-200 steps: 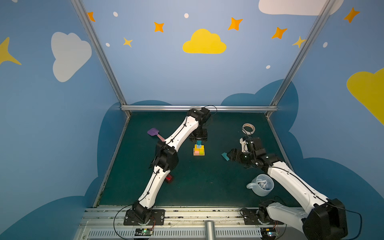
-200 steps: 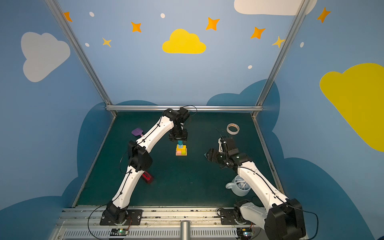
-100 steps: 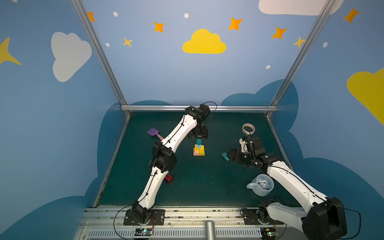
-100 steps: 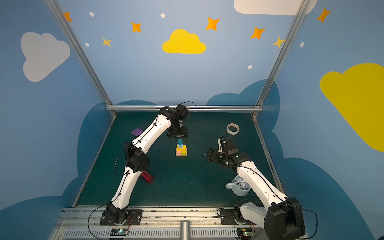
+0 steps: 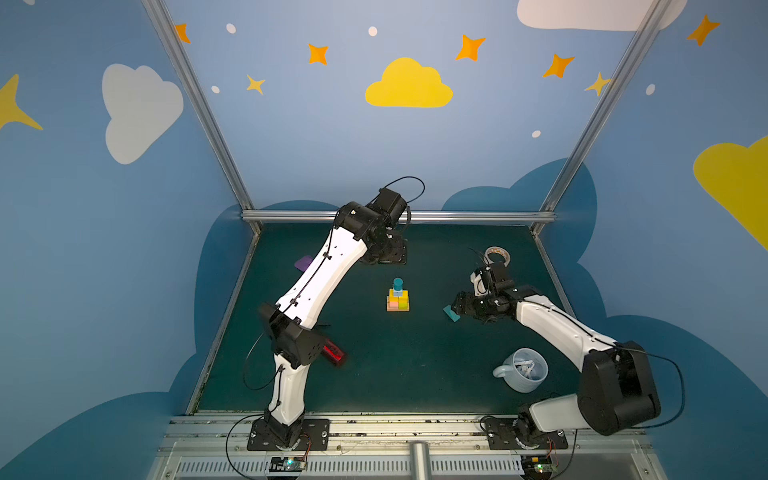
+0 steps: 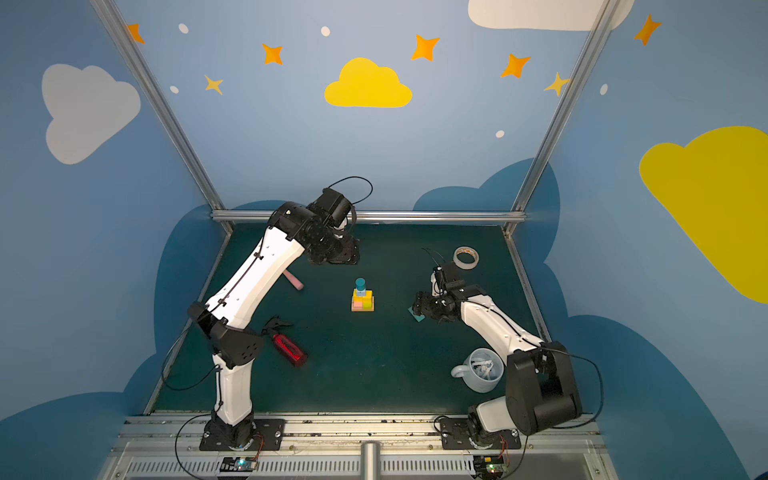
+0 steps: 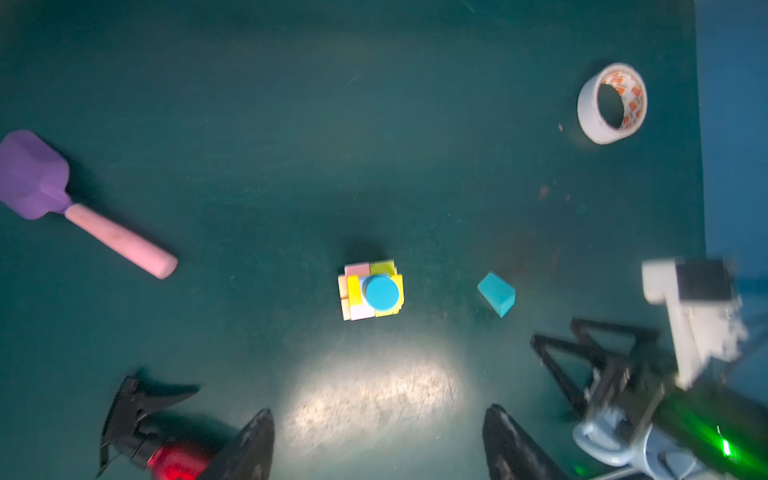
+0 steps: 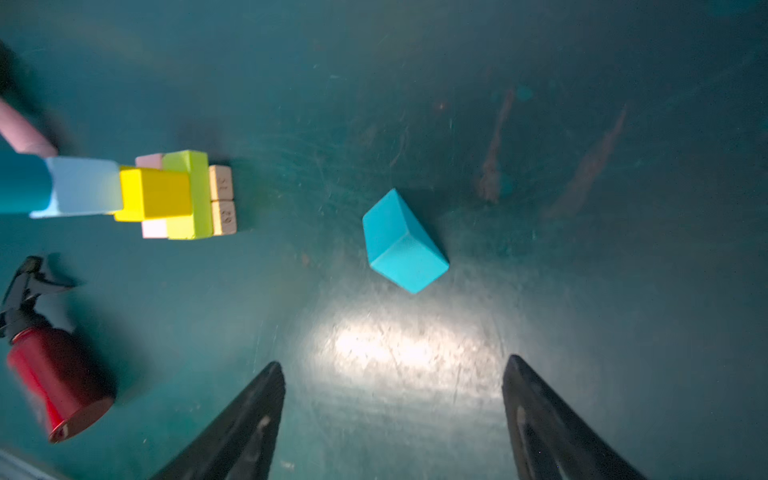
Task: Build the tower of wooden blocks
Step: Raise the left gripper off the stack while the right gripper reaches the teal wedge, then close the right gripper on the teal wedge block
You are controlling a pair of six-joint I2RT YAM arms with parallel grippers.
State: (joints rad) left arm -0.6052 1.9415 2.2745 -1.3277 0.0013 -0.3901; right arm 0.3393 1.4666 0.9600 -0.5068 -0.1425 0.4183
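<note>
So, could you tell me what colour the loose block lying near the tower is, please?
Teal, the triangular block; clearest in the right wrist view.

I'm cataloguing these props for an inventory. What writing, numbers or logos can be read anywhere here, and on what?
"29", perhaps, stamped sideways on the end of one tan bar; not certain.
Two stamped digits on the end of the other tan bar: too blurred to read.
Orange print inside the tape roll: too small to read.
Dark marks on the red bottle: too small to read.
No other text shows.
</note>
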